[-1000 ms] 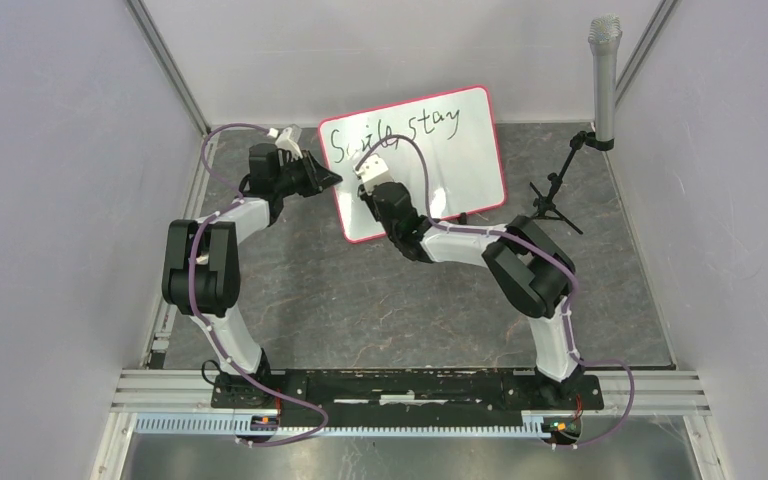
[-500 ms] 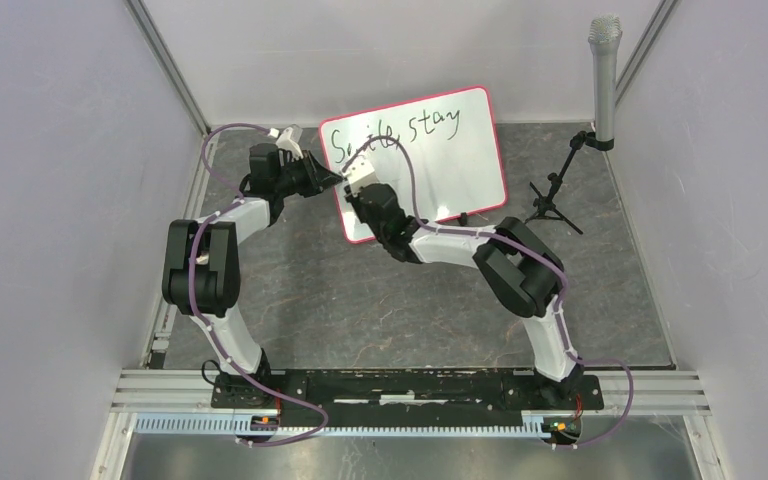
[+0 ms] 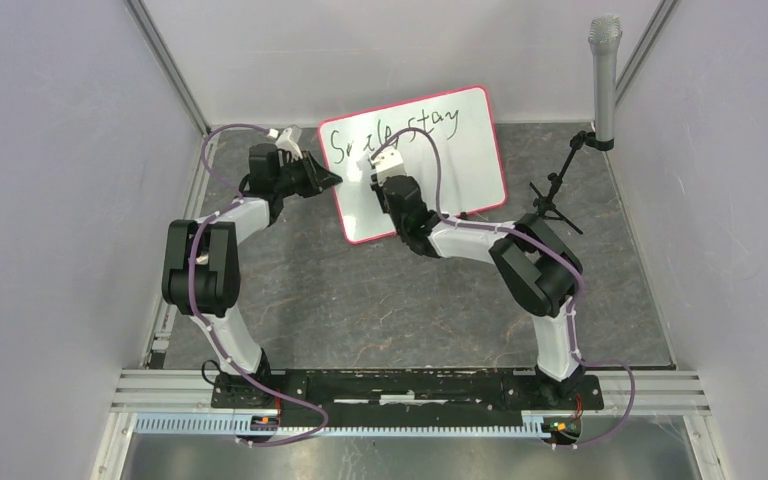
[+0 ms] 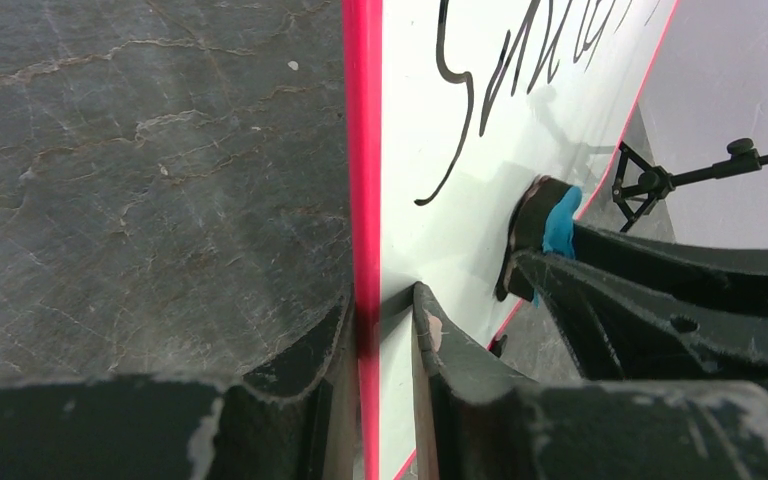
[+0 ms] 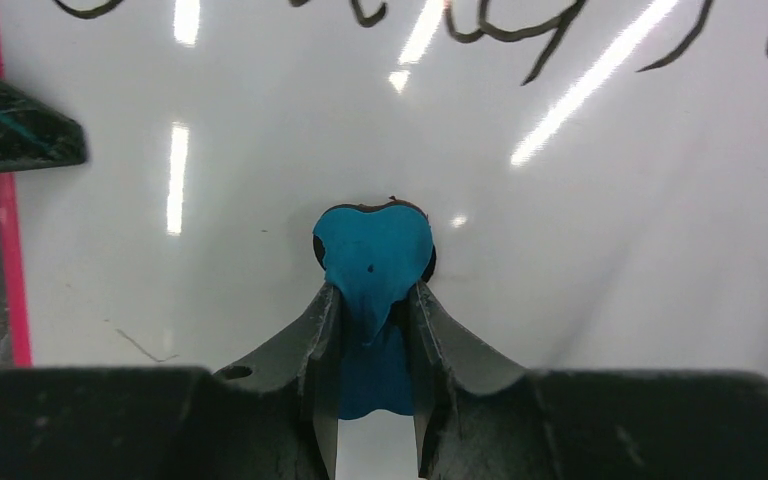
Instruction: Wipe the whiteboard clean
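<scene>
The whiteboard (image 3: pixel 465 160) stands tilted at the far middle of the table (image 3: pixel 360 300). The left gripper (image 4: pixel 380 315) pinches its left pink edge. The right gripper (image 5: pixel 373 300) pinches a blue eraser (image 5: pixel 372 250), which touches the white surface just below the black writing (image 3: pixel 400 128).

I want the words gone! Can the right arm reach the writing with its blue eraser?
Probably yes. The right gripper holds the eraser against the whiteboard just short of the writing, with only bare board between. The left gripper clamps the board's edge, steadying it.

Handwriting (image 5: pixel 500 36) on the whiteboard (image 5: pixel 610 250) cut off at right wrist view's top
</scene>
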`<state>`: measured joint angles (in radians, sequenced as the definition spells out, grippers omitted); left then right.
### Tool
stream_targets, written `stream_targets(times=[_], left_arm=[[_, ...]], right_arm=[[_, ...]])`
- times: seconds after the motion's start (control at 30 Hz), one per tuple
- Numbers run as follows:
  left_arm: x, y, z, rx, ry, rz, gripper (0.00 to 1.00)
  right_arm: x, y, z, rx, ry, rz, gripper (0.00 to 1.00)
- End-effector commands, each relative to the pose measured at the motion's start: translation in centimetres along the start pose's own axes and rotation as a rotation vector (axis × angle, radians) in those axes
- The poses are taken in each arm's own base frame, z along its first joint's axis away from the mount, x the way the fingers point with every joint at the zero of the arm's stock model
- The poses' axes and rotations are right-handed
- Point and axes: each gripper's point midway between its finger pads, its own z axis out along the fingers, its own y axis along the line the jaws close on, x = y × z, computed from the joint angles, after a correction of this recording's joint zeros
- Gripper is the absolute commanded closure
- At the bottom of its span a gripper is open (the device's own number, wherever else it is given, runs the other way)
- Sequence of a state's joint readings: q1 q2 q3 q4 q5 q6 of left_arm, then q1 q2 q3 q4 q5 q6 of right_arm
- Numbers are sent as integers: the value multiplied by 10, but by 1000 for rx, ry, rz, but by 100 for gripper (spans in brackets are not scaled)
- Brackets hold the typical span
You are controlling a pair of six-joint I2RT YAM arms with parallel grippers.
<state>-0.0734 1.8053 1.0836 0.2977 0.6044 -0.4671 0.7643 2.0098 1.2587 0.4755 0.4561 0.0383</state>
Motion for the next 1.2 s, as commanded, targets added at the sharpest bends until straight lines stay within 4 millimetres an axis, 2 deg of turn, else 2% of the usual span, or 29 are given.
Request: stream_targets(times=[0.0, 0.13, 0.27, 0.47, 0.6, 0.67, 0.7, 0.73, 0.8, 0.87, 1.0, 1.07, 1.17], left_arm=[[-20, -11, -8, 2, -42, 62, 97], [-26, -19, -9, 25, -47, 30, 91], [-35, -29, -12, 58, -71, -5, 70], [-53, -38, -27, 90, -135, -40, 37], [-67, -33, -38, 77, -188, -103, 25], [-75, -31, -41, 51, -209, -135, 9], [-79, -29, -40, 33, -214, -148, 8], [-89, -17, -44, 7, -241, -162, 7], [-101, -17, -38, 27, -254, -155, 8], [-107, -17, -28, 69, -245, -161, 13], [-112, -15, -15, 138, -244, -181, 32], [-111, -18, -14, 169, -249, -176, 36], [-102, -15, -12, 179, -237, -170, 37]], right_arm=[[23, 44, -1, -96, 60, -71, 100], [11, 32, -9, -68, 29, -41, 100], [-3, 13, -18, -41, 3, -32, 100], [-13, -20, -22, 1, -20, -8, 100], [-20, -48, -23, 39, -31, 11, 100], [-24, -63, -23, 63, -39, 22, 100], [-25, -71, -22, 75, -42, 26, 100], [-26, -77, -21, 82, -44, 29, 100], [-30, -86, -18, 96, -52, 32, 100], [-34, -91, -13, 101, -51, 4, 100], [-38, -104, -2, 119, -47, 4, 100], [-40, -117, 3, 129, -44, 26, 100], [-43, -136, 5, 161, -49, 33, 100]])
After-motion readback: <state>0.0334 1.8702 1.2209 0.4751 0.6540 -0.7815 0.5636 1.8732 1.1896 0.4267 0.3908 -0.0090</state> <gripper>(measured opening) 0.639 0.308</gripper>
